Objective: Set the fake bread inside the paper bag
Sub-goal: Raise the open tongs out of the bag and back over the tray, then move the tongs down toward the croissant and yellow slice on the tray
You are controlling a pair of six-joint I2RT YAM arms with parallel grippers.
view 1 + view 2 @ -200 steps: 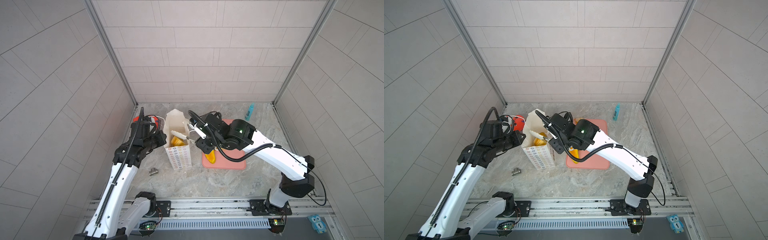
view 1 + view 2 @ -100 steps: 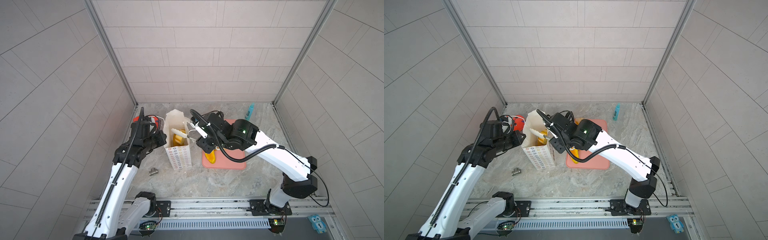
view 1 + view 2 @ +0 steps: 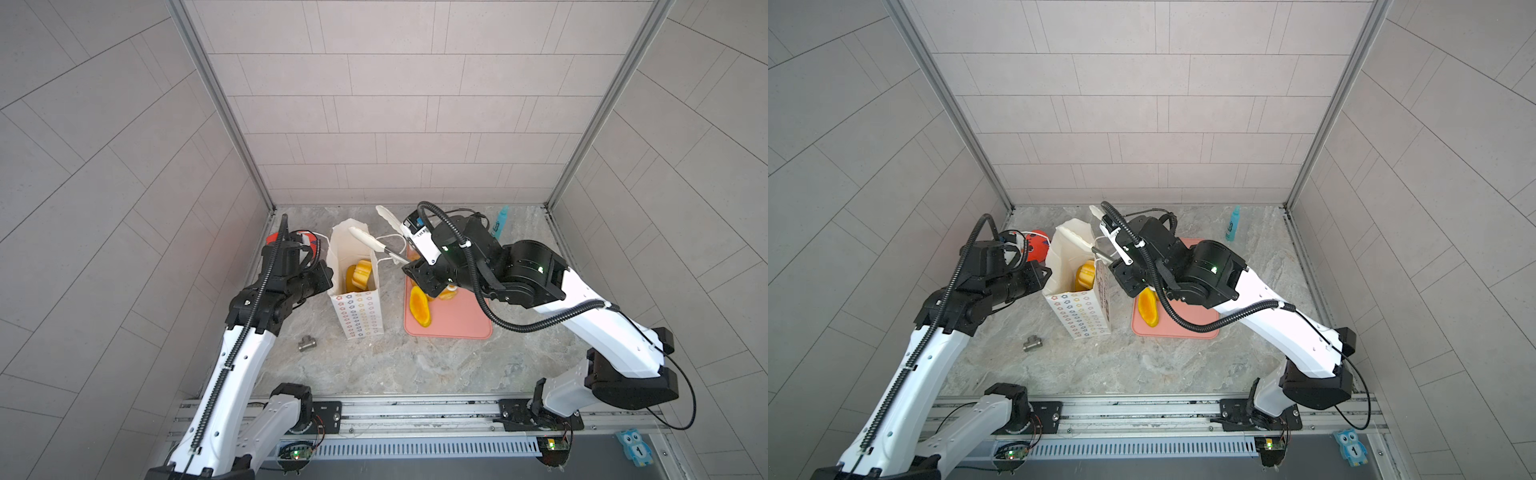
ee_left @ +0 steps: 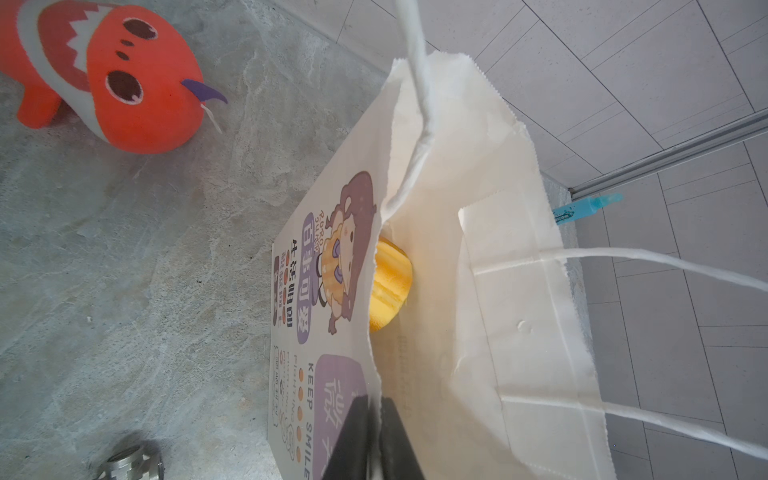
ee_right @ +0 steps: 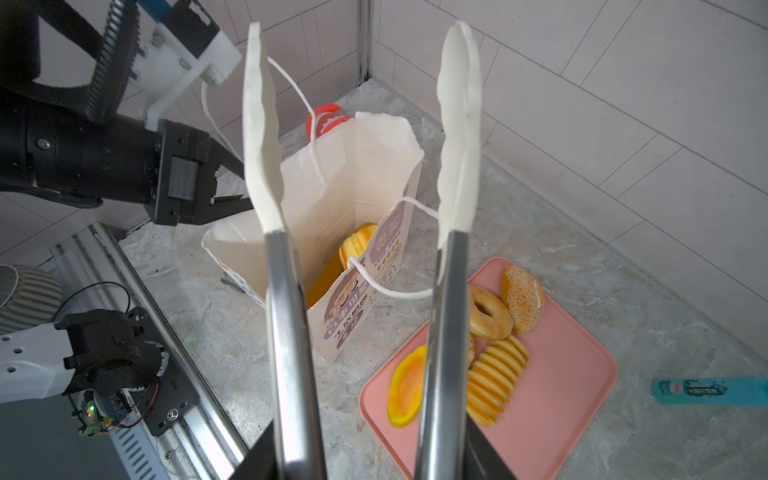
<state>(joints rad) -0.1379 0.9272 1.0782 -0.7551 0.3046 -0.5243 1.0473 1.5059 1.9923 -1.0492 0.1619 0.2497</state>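
The white paper bag [image 3: 357, 307] [image 3: 1079, 311] stands open at the middle of both top views, with a ridged yellow fake bread [image 3: 359, 276] [image 4: 390, 282] [image 5: 357, 241] inside. My left gripper [image 4: 376, 440] [image 3: 328, 274] is shut on the bag's rim. My right gripper [image 5: 370, 453] [image 3: 411, 266] is shut on metal tongs [image 5: 286, 311]; their white tips [image 3: 365, 239] stand apart and empty above the bag mouth. On the pink tray [image 5: 561, 395] lie a ring donut [image 5: 490, 311], a sesame bun [image 5: 523, 297], a ridged roll [image 5: 494, 378] and an orange-yellow bun [image 5: 405, 386] [image 3: 419, 307] [image 3: 1148, 309].
A red plush fish [image 4: 116, 83] [image 3: 1036, 245] lies behind the bag at the left wall. A blue tube [image 3: 500, 220] [image 5: 706, 390] lies at the back right. A small metal fitting [image 3: 307, 343] [image 3: 1032, 344] sits in front of the bag.
The right arm has drawn the empty tongs up and back out of the bag mouth, toward the tray side. The left gripper and the bag have stayed put.
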